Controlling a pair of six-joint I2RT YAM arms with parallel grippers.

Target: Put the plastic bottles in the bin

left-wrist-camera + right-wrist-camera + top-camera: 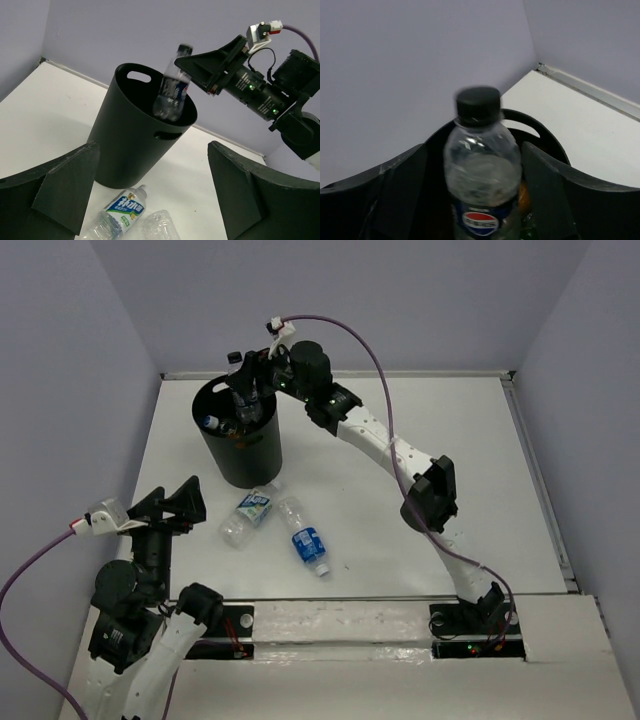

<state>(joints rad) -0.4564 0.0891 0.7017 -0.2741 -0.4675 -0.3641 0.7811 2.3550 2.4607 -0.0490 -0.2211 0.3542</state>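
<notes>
The tall black bin (240,445) stands at the far left; it also shows in the left wrist view (130,135). My right gripper (252,375) hovers over its mouth, jaws open. A cola bottle (480,175) with a black cap sits between the fingers, blurred, with its lower half inside the bin (172,87). An orange bottle (522,196) lies inside the bin. Two bottles lie on the table in front of the bin: a green-and-blue-labelled one (250,512) (120,212) and a blue-labelled one (305,538). My left gripper (175,505) is open and empty, just left of them.
A white-capped bottle (210,423) lies at the bin's left rim, inside it. Purple walls enclose the white table (450,460) on three sides. The right arm (400,455) stretches diagonally across the table's middle.
</notes>
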